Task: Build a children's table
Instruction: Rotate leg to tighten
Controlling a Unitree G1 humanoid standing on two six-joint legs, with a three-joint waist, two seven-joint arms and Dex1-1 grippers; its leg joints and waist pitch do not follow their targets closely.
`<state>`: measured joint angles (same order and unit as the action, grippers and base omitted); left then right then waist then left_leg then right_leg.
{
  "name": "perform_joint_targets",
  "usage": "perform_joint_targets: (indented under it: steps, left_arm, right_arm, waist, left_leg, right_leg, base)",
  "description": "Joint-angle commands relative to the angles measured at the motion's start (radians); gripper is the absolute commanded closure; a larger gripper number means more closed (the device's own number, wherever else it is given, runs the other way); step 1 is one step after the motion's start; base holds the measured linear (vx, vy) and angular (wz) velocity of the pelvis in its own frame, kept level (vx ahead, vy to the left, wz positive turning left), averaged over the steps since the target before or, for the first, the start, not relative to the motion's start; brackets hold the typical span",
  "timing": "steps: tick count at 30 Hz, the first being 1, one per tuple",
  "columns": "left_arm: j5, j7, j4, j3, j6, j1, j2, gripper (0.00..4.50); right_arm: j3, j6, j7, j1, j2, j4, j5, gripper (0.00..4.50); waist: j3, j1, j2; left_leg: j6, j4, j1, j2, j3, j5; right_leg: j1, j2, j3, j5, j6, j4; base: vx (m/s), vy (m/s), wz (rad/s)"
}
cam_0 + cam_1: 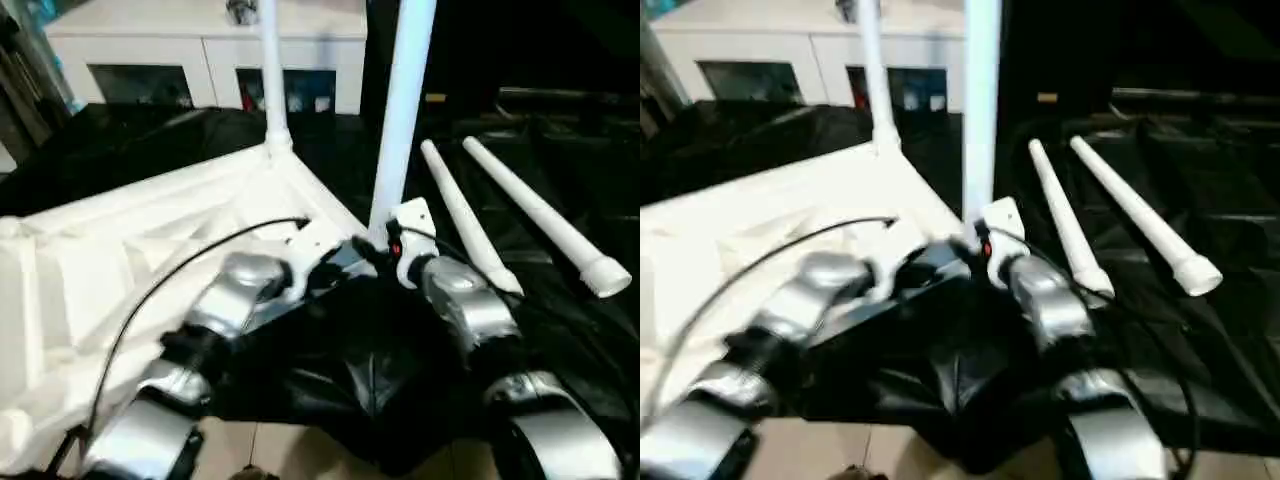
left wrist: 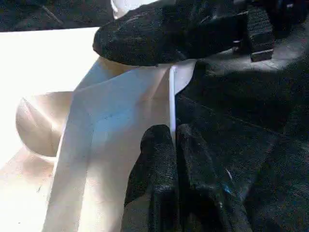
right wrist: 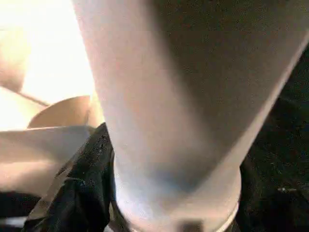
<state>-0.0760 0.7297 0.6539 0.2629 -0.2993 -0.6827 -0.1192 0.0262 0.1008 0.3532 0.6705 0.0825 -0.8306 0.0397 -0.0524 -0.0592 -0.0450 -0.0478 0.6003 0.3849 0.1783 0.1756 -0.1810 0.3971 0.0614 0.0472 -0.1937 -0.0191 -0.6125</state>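
Nearest, the two silver forearms are seen reaching forward over the front edge of the black-draped work table, where the cloth hangs down over the pale floor. The left gripper is clenched, its two black fingers pressed together on a thin white rib at the near corner of the tabletop; the rib's edge is seen standing between the fingertips in the left wrist view. Just beside it, the right gripper is set at the foot of an upright leg; the leg's thick lower end is seen close up between its fingers in the right wrist view, but whether the fingers press on the leg or stand free of it cannot be told.

The tabletop is laid underside up on the left part of the work table, ribs showing, with its near right corner pointing towards the grippers. A second leg is seen standing upright in the far corner socket.

To the right, two loose legs lie side by side on the black cloth, close together but apart, thick ends towards the front right edge. Bare cloth is left open between them and the upright leg.

Farthest off, a white cabinet is seen behind the work table.
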Motion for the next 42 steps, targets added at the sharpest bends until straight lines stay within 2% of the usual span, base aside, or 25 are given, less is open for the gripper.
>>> perform_joint_targets:
  steps: [1,3,5,10,13,14,16,18,19,21,25,26,28,32,38,40,42]
  left_arm:
    - [0.030,-0.035,-0.011,-0.025,0.026,-0.026,0.044,4.50]
    - [0.034,-0.002,-0.025,-0.011,0.035,-0.015,0.034,4.50]
    - [0.035,0.036,-0.035,0.004,0.055,-0.006,0.019,4.50]
    - [0.061,0.179,-0.087,0.023,0.082,0.038,-0.036,4.50]
    - [0.076,0.243,-0.122,0.032,0.080,0.061,-0.064,4.50]
    - [0.081,0.270,-0.136,0.037,0.079,0.071,-0.078,4.50]
    - [0.090,0.334,-0.167,0.052,0.074,0.093,-0.116,4.50]
    - [0.092,0.353,-0.174,0.056,0.076,0.098,-0.128,4.50]
    - [0.094,0.390,-0.188,0.060,0.074,0.108,-0.151,4.50]
    - [0.100,0.422,-0.201,0.062,0.070,0.116,-0.169,4.50]
    - [0.124,0.500,-0.236,0.070,0.046,0.129,-0.215,4.50]
    - [0.126,0.508,-0.241,0.071,0.044,0.130,-0.219,4.50]
    - [0.130,0.519,-0.251,0.072,0.040,0.134,-0.227,4.50]
    - [0.136,0.542,-0.268,0.076,0.030,0.140,-0.243,4.50]
    - [0.127,0.508,-0.262,0.070,0.037,0.141,-0.233,4.50]
    - [0.120,0.471,-0.251,0.060,0.037,0.136,-0.215,4.50]
    - [0.113,0.377,-0.209,0.029,0.033,0.111,-0.171,4.50]
  right_arm:
    - [0.036,0.023,0.016,-0.015,-0.042,-0.050,-0.012,1.03]
    - [0.035,0.017,0.037,-0.011,-0.033,-0.046,-0.008,0.95]
    - [0.035,0.008,0.066,-0.008,-0.018,-0.042,-0.007,0.62]
    - [0.071,-0.048,0.258,-0.016,0.058,-0.004,-0.008,0.62]
    - [0.079,-0.052,0.348,-0.029,0.088,0.036,0.012,0.62]
    - [0.080,-0.049,0.393,-0.036,0.101,0.057,0.026,0.62]
    - [0.095,-0.045,0.510,-0.057,0.142,0.114,0.050,0.62]
    - [0.100,-0.042,0.549,-0.063,0.156,0.130,0.056,0.62]
    - [0.114,-0.036,0.631,-0.077,0.185,0.165,0.072,0.62]
    - [0.123,-0.027,0.683,-0.088,0.205,0.187,0.083,0.62]
    - [0.151,0.016,0.789,-0.121,0.238,0.246,0.106,0.62]
    - [0.153,0.023,0.796,-0.124,0.240,0.252,0.109,0.88]
    - [0.157,0.034,0.807,-0.130,0.244,0.266,0.113,0.88]
    - [0.164,0.065,0.828,-0.143,0.246,0.293,0.118,1.32]
    - [0.176,0.088,0.811,-0.167,0.235,0.324,0.111,1.66]
    - [0.171,0.092,0.763,-0.168,0.218,0.313,0.100,1.70]
    - [0.134,0.076,0.570,-0.136,0.160,0.222,0.059,1.72]
  waist:
    - [0.069,0.003,0.011]
    - [0.070,0.002,0.010]
    - [0.070,0.002,0.009]
    - [0.072,0.000,0.011]
    - [0.072,-0.001,0.010]
    - [0.070,0.001,0.010]
    - [0.069,-0.002,0.011]
    - [0.069,-0.004,0.008]
    - [0.067,-0.005,0.009]
    - [0.068,-0.006,0.008]
    - [0.067,-0.009,0.010]
    - [0.067,-0.011,0.011]
    - [0.068,-0.011,0.011]
    - [0.067,-0.011,0.012]
    - [0.067,-0.012,0.013]
    - [0.066,-0.012,0.013]
    - [0.064,-0.010,0.013]
  left_leg:
    - [0.053,-0.067,-0.017,0.045,-0.014,-0.149]
    - [0.061,-0.067,-0.017,0.046,-0.014,-0.149]
    - [0.065,-0.066,-0.015,0.046,-0.015,-0.153]
    - [0.087,-0.063,-0.012,0.048,-0.014,-0.133]
    - [0.101,-0.062,-0.012,0.050,-0.013,-0.126]
    - [0.101,-0.063,-0.013,0.051,-0.012,-0.132]
    - [0.101,-0.064,-0.012,0.053,-0.013,-0.146]
    - [0.098,-0.064,-0.017,0.054,-0.011,-0.154]
    - [0.096,-0.065,-0.017,0.054,-0.010,-0.161]
    - [0.093,-0.066,-0.015,0.055,-0.012,-0.160]
    - [0.086,-0.067,-0.017,0.055,-0.012,-0.169]
    - [0.087,-0.068,-0.016,0.055,-0.012,-0.159]
    - [0.087,-0.067,-0.016,0.055,-0.012,-0.157]
    - [0.078,-0.068,-0.017,0.054,-0.012,-0.157]
    - [0.077,-0.067,-0.017,0.053,-0.012,-0.149]
    - [0.071,-0.068,-0.017,0.053,-0.012,-0.161]
    - [0.059,-0.069,-0.019,0.052,-0.012,-0.169]
  right_leg:
    - [-0.050,0.081,-0.041,-0.118,-0.238,0.073]
    - [-0.050,0.081,-0.041,-0.115,-0.239,0.073]
    - [-0.052,0.083,-0.041,-0.116,-0.238,0.072]
    - [-0.055,0.084,-0.040,-0.075,-0.253,0.067]
    - [-0.055,0.083,-0.038,-0.056,-0.262,0.064]
    - [-0.052,0.081,-0.038,-0.069,-0.262,0.065]
    - [-0.055,0.080,-0.037,-0.088,-0.260,0.066]
    - [-0.050,0.078,-0.037,-0.106,-0.259,0.067]
    - [-0.049,0.077,-0.038,-0.116,-0.259,0.069]
    - [-0.049,0.078,-0.037,-0.115,-0.259,0.067]
    - [-0.048,0.079,-0.039,-0.145,-0.252,0.069]
    - [-0.048,0.078,-0.039,-0.138,-0.251,0.068]
    - [-0.047,0.079,-0.039,-0.134,-0.253,0.068]
    - [-0.047,0.079,-0.039,-0.151,-0.248,0.069]
    - [-0.046,0.079,-0.039,-0.148,-0.243,0.069]
    - [-0.045,0.079,-0.039,-0.170,-0.238,0.072]
    - [-0.042,0.080,-0.041,-0.195,-0.233,0.075]
  base:
    - [0.000,0.000,0.00]
    - [0.000,0.000,0.00]
    - [0.000,0.000,0.00]
    - [0.000,0.000,0.00]
    - [0.000,0.000,0.00]
    - [0.000,0.000,0.00]
    - [0.000,0.000,0.00]
    - [0.000,0.000,0.00]
    - [0.000,0.000,0.00]
    - [0.000,0.000,0.00]
    - [0.000,0.000,0.00]
    - [0.000,0.000,0.00]
    - [0.000,0.000,0.00]
    - [0.000,0.000,0.00]
    - [0.000,0.000,0.00]
    - [0.000,0.000,0.00]
    - [0.000,0.000,0.00]
